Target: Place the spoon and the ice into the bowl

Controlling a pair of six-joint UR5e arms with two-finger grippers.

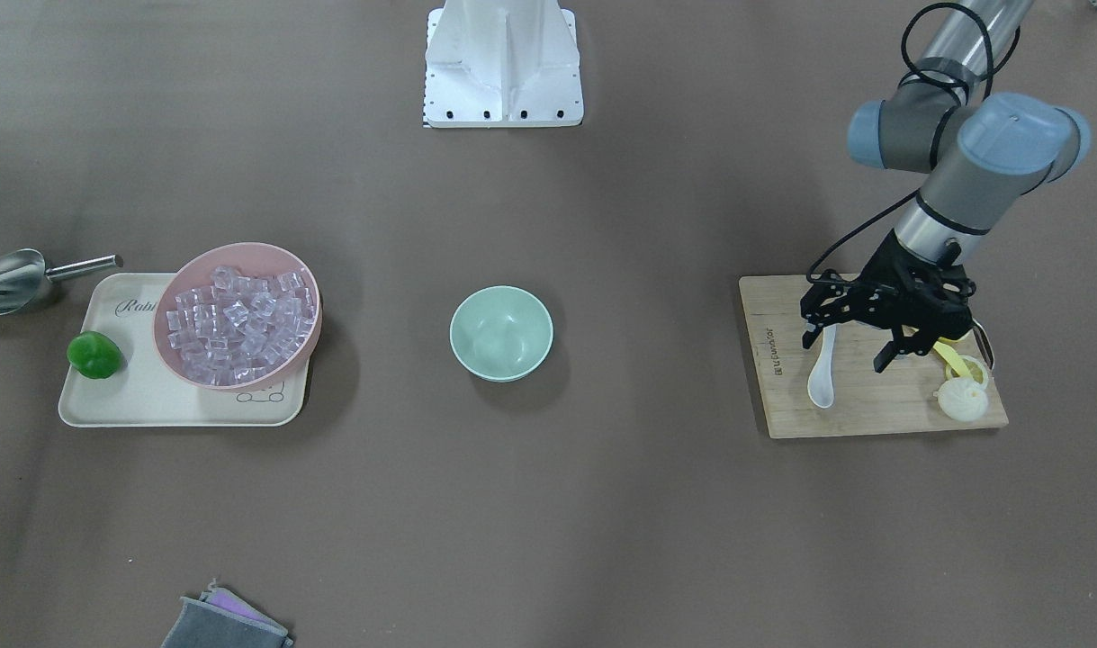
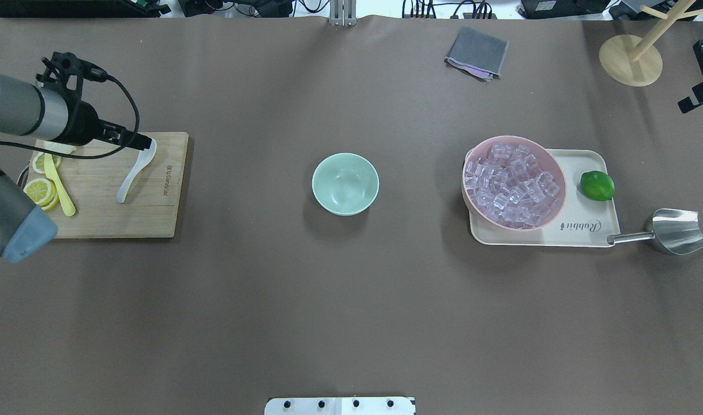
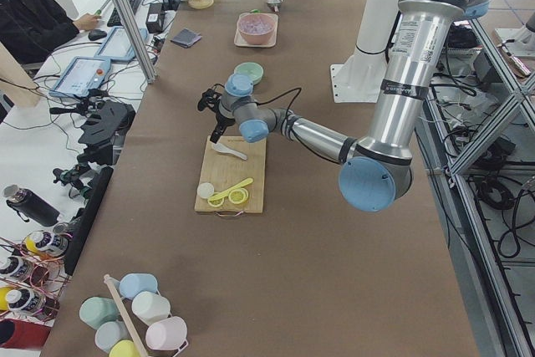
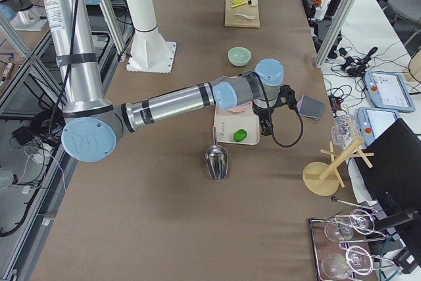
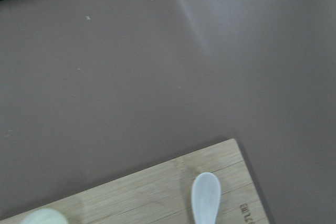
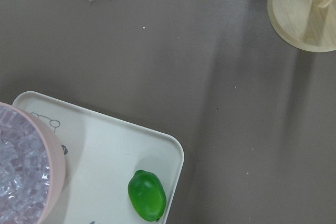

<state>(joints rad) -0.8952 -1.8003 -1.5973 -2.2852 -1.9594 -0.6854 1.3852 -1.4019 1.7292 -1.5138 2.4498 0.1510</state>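
The white translucent spoon (image 1: 822, 382) lies on a wooden cutting board (image 1: 872, 409) at the table's left end; its scoop also shows in the left wrist view (image 5: 206, 198). My left gripper (image 1: 846, 355) is open and hangs well above the spoon. The mint-green bowl (image 1: 501, 333) stands empty at the table's middle. The ice (image 1: 239, 315) is piled in a pink bowl (image 1: 172, 301) on a cream tray. My right gripper (image 4: 266, 129) hangs above the tray's lime end; I cannot tell its state.
A lime (image 1: 94, 355) lies on the cream tray (image 1: 116, 405), and a steel scoop (image 1: 8, 281) lies beside it. Lemon slices and a yellow spoon (image 2: 60, 187) share the board. A grey cloth (image 2: 477, 53) and a wooden stand (image 2: 631, 60) sit at the far edge.
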